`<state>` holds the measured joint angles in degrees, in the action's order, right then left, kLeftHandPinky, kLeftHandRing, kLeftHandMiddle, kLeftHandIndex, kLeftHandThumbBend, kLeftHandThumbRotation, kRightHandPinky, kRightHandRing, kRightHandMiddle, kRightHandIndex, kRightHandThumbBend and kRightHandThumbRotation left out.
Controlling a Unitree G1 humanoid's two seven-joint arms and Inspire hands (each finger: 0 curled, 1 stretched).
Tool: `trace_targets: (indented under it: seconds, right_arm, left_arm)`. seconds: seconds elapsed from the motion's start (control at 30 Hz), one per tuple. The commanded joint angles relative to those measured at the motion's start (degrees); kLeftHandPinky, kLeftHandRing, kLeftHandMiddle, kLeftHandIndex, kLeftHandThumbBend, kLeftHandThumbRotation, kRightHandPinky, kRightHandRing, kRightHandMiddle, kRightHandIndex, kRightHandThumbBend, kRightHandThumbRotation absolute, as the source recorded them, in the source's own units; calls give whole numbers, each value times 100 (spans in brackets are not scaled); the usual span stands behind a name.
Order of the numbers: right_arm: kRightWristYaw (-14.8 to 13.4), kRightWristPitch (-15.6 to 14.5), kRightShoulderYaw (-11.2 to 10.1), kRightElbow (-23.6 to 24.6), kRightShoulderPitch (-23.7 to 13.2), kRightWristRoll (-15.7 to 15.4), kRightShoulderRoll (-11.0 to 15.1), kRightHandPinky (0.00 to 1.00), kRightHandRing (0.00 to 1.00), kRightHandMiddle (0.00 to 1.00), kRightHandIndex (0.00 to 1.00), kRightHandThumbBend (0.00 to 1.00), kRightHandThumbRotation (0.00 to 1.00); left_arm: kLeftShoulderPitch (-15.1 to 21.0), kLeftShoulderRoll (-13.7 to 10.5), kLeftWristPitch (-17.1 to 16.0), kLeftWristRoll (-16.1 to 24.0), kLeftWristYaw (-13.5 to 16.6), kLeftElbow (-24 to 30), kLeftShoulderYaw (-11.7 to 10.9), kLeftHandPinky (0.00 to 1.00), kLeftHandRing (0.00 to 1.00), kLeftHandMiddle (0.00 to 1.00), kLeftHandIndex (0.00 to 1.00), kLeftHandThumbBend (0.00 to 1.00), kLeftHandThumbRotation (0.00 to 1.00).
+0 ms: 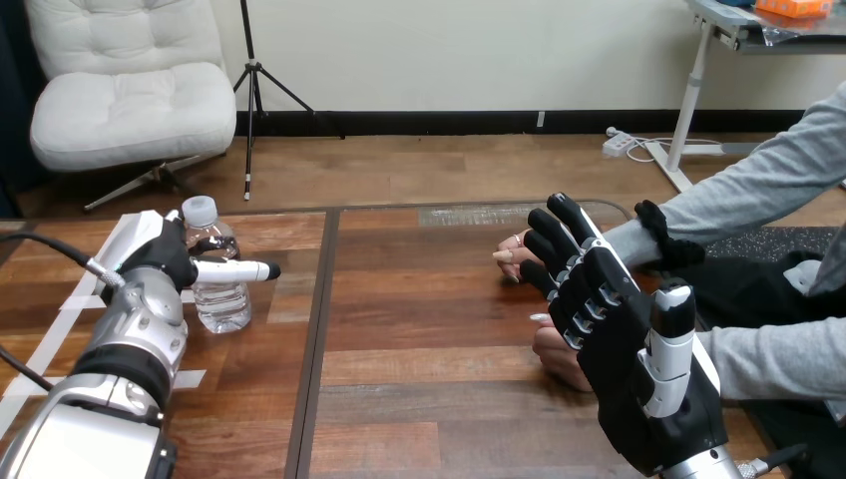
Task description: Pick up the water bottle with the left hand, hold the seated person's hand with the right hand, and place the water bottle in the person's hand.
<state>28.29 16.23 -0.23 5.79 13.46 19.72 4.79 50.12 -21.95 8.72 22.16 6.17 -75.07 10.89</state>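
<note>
Two robot hands over table (429,339). At 9 o'clock: bottle (221,299), upright on table, cap on. Left hand (168,257) right at bottle's 9 o'clock side, fingers (208,242) open along far side below cap, thumb straight across near side, not gripping bottle. At 4 o'clock: right hand (638,389), raised, fingers (574,220) straight and spread, open, holding nothing, tips toward 11 o'clock. Behind it, both hands of person reaching in from 3 o'clock: far hand (517,256) just at 9 o'clock of fingertips, low over table; near hand (557,357) at 9 o'clock of palm, partly hidden. Touching right hand or apart: cannot tell. Bottle well apart from both.
</note>
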Motion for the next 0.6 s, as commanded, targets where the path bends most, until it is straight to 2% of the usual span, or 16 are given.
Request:
trace_targets:
  seconds: [0.0, 0.13, 0.37, 0.57]
  right_arm:
    - [-24, 97, 13, 224, -170, 22, -12, 100, 99, 97, 98, 97, 100]
    - [-15, 99, 10, 214, -171, 28, -8, 100, 99, 96, 98, 97, 100]
    - [-10, 86, 13, 231, -167, 32, 2, 100, 98, 96, 98, 97, 100]
    - [-4, 67, 20, 260, -154, 39, 9, 100, 99, 97, 98, 97, 100]
  left_arm:
    - [486, -49, 36, 92, 2, 68, 76, 86, 88, 91, 92, 100, 38]
    - [493, -41, 62, 80, 19, 68, 60, 75, 83, 88, 89, 100, 34]
    - [517, -11, 139, 63, 72, 96, 39, 60, 78, 86, 88, 99, 26]
    - [496, -10, 89, -43, 127, 89, -82, 58, 78, 87, 89, 98, 18]
